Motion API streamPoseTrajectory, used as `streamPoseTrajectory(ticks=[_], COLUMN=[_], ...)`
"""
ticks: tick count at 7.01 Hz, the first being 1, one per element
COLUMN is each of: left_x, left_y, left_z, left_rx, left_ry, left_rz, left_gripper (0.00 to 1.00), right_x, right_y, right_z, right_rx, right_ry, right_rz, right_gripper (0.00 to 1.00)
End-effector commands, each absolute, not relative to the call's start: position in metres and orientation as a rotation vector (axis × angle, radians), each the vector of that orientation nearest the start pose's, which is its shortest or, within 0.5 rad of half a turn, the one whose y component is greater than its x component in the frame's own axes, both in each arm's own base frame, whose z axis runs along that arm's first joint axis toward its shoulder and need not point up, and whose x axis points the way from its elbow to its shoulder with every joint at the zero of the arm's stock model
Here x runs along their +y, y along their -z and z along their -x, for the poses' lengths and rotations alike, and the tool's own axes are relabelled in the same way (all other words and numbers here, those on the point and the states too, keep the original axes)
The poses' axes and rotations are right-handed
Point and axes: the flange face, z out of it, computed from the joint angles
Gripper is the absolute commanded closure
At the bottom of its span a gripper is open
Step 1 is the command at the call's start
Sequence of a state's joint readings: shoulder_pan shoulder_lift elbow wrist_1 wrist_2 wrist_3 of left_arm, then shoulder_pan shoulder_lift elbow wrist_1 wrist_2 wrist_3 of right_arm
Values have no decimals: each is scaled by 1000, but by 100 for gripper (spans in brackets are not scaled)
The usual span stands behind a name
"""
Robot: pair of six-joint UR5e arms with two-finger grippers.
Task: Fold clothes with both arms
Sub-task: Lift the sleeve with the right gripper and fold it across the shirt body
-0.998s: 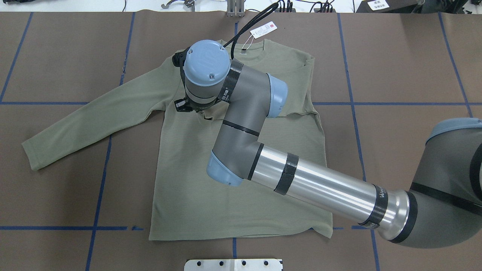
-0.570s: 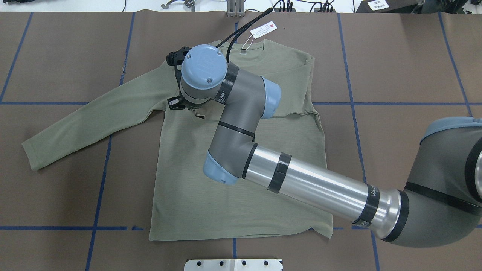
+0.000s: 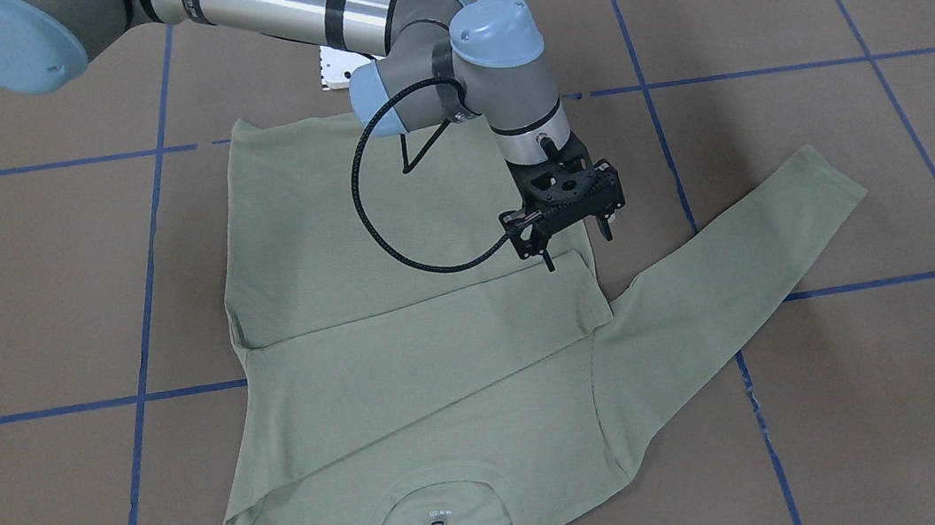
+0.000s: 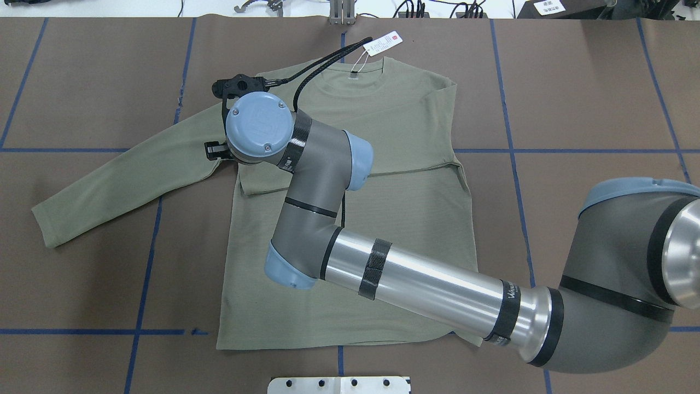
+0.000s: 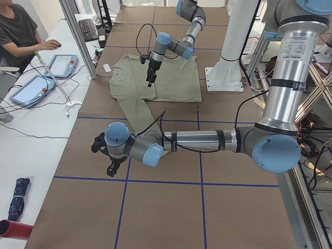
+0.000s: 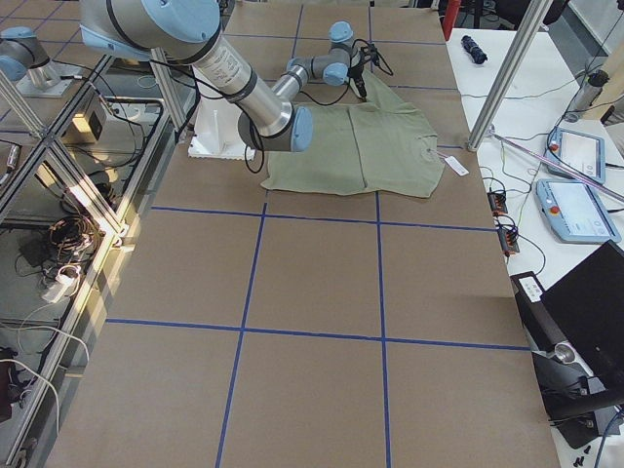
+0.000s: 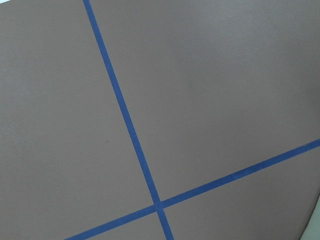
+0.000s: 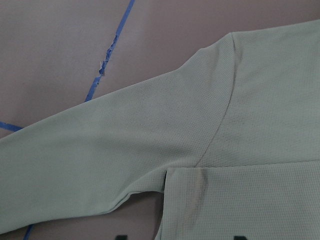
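The sage-green clothes (image 4: 350, 235) lie flat on the brown table, neck and white hang tag (image 4: 383, 44) at the far edge. One sleeve is folded across the chest (image 3: 406, 341), its cuff (image 3: 580, 271) ending near the opposite armpit. The other sleeve (image 4: 109, 180) stretches out sideways. My right gripper (image 3: 577, 245) hovers just over that cuff, open, with nothing between its fingers. The right wrist view shows the cuff (image 8: 240, 200) and armpit seam below. My left gripper (image 5: 104, 155) appears only in the exterior left view, well above bare table; I cannot tell its state.
The white pedestal base (image 4: 339, 384) stands at the table's near edge. Blue tape lines (image 7: 125, 120) cross the brown cover. A person (image 5: 21, 31) sits at a side table with tablets (image 5: 62, 65) beyond a metal post (image 5: 78, 36).
My right arm has swung left across the shirt. The folded sleeve's cuff has moved with it from mid-chest to beside the far armpit.
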State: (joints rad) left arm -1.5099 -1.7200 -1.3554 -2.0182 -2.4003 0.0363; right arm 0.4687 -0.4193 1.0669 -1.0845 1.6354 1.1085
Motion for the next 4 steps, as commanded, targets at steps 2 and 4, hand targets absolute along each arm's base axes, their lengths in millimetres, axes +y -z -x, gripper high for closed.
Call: streamPoseTrajectory(ticks=[2, 4], left_x=[-563, -506], left_y=[-628, -649], left_z=[-24, -85], left_rx=[889, 945], left_ry=[-91, 54], left_rz=[-318, -358], left_gripper=[0, 0], right_x=[-502, -519], right_y=[-62, -110], right_z=[655, 575], right_rx=[-919, -816], right_ry=[10, -49], right_rz=[-260, -133], right_gripper=[1, 1])
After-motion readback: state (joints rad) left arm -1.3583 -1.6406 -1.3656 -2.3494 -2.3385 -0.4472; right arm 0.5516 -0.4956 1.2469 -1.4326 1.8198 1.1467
